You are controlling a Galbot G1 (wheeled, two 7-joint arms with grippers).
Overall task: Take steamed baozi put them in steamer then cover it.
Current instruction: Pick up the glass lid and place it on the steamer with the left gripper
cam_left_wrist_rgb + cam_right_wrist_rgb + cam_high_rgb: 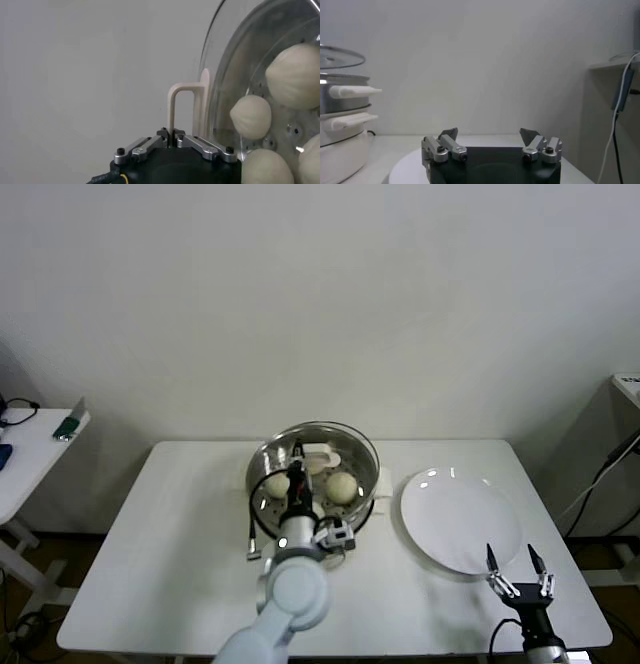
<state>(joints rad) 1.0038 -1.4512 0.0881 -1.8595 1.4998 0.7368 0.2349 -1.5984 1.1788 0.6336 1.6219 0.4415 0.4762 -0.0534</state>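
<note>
The steamer (315, 474) stands at the table's back middle, steel pot on a white base. Several steamed baozi (342, 487) lie inside, seen through a glass lid (330, 446) that hangs over the pot. My left gripper (297, 454) is shut on the lid's cream handle (175, 105). In the left wrist view my left gripper (172, 134) pinches that handle, with the baozi (251, 116) behind the glass lid (225, 45). The right wrist view shows the lid (337, 57) just above the steamer (337, 97). My right gripper (518, 569) (489, 134) waits open and empty near the front right edge.
A flat white plate (455, 519) (410, 167) lies right of the steamer, just beyond my right gripper. A black cable (252, 529) runs by the steamer's left side. A side table (40, 439) stands far left and a cabinet (625, 414) far right.
</note>
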